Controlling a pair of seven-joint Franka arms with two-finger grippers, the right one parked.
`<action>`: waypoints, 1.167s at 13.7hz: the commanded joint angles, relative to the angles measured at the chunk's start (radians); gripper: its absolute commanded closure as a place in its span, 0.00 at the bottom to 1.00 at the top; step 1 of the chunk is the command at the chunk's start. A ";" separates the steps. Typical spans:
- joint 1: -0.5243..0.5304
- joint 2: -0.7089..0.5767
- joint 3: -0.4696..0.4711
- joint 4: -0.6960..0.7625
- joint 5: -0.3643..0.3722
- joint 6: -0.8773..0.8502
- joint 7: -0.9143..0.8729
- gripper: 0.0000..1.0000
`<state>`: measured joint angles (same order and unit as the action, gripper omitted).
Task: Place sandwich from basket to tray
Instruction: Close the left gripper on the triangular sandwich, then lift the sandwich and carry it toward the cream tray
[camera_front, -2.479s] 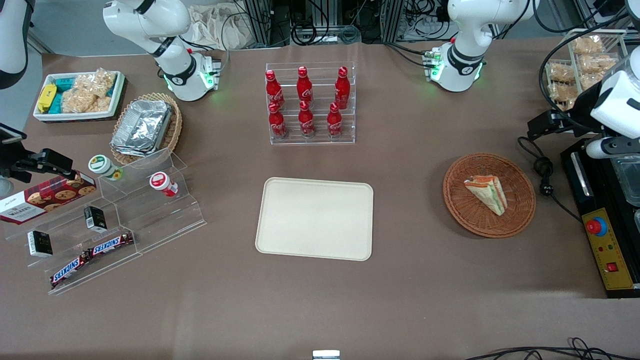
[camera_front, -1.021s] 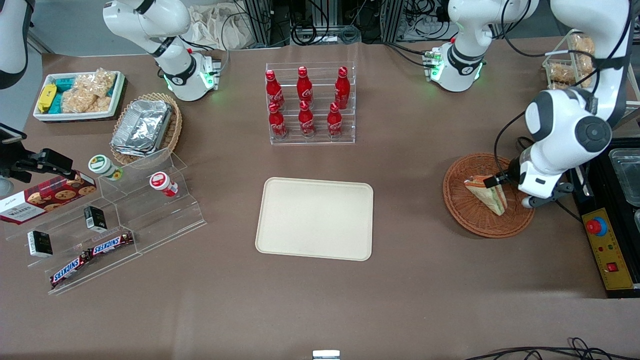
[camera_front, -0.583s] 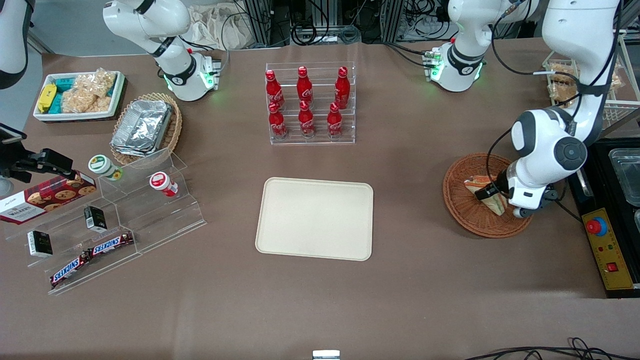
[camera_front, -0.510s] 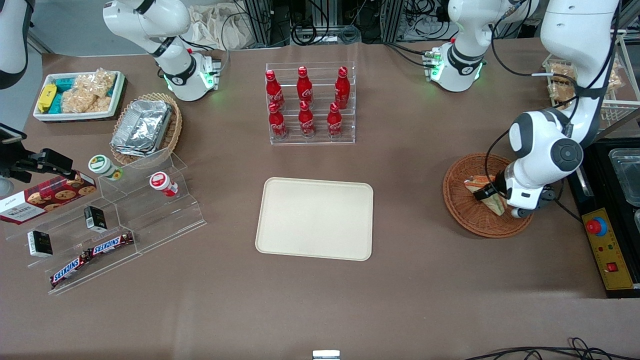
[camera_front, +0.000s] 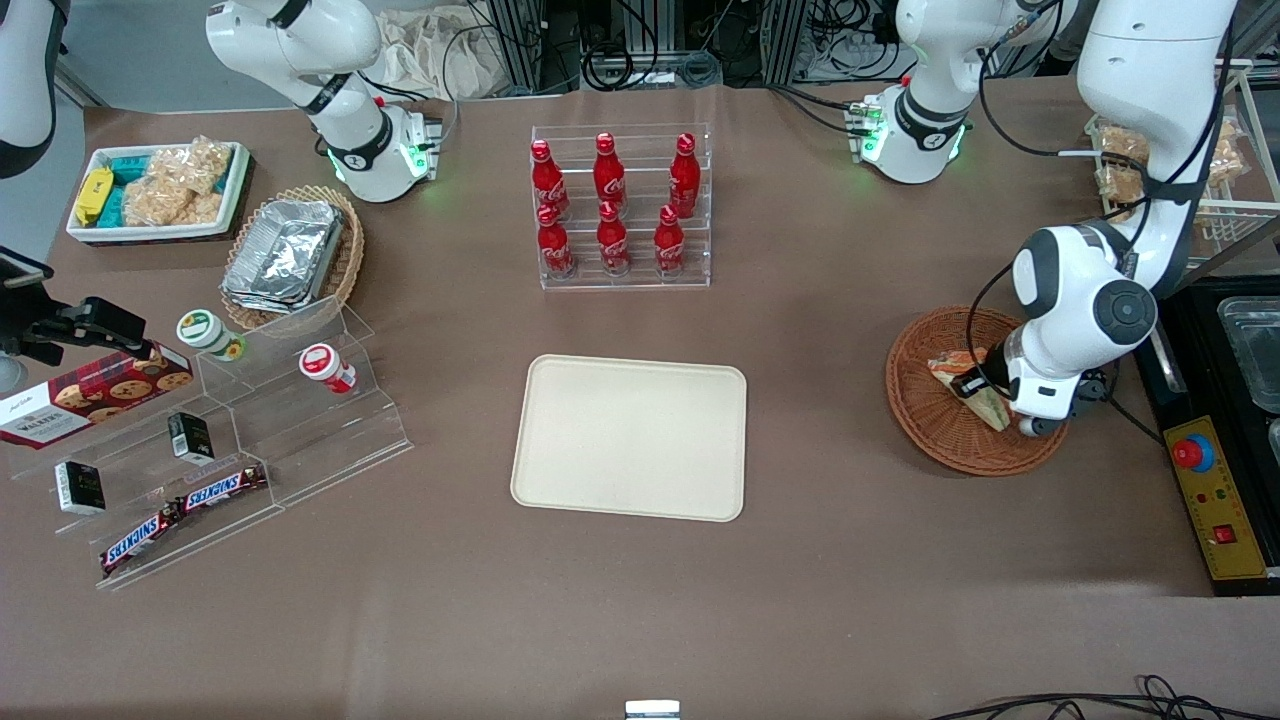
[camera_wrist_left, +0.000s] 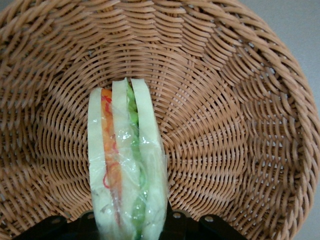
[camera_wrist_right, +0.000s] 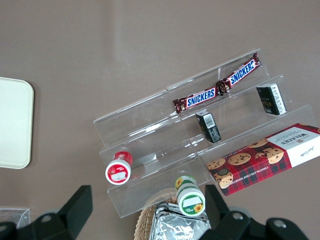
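Reaching down into the basket (camera_front: 950, 440), the left arm's gripper (camera_front: 975, 385) sat low over the sandwich (camera_front: 962, 385), at the sandwich's wider end. From the wrist camera, dark finger bases showed on either side of the sandwich (camera_wrist_left: 127, 170), one each side of the wedge with the bread slices running between them; whether the fingers were pressing on the wrap or standing just clear of it, I could not tell. The sandwich stood on edge on the basket's (camera_wrist_left: 235, 115) woven floor, directly under the gripper, layers of orange-red and green filling facing the wrist camera, its clear wrap crinkled over the bread. Its narrow tip pointed away from the gripper toward the basket wall.

The tray (camera_front: 630, 437) lay flat on the brown table, well apart from the gripper, toward the parked arm's end. A clear rack of red bottles (camera_front: 612, 205) stood farther from the front camera than the tray, also well apart from the gripper. A red emergency button (camera_front: 1192, 453) on a yellow panel sat well apart from the gripper, across a stretch of table from the basket rim.
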<state>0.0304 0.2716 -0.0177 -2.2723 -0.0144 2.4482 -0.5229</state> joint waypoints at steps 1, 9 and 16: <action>0.002 -0.102 -0.002 0.013 0.013 -0.125 -0.002 1.00; -0.030 -0.158 -0.235 0.310 -0.053 -0.506 -0.016 1.00; -0.133 -0.026 -0.475 0.335 -0.042 -0.177 -0.144 1.00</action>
<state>-0.0520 0.1661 -0.4881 -1.9731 -0.0643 2.1961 -0.6499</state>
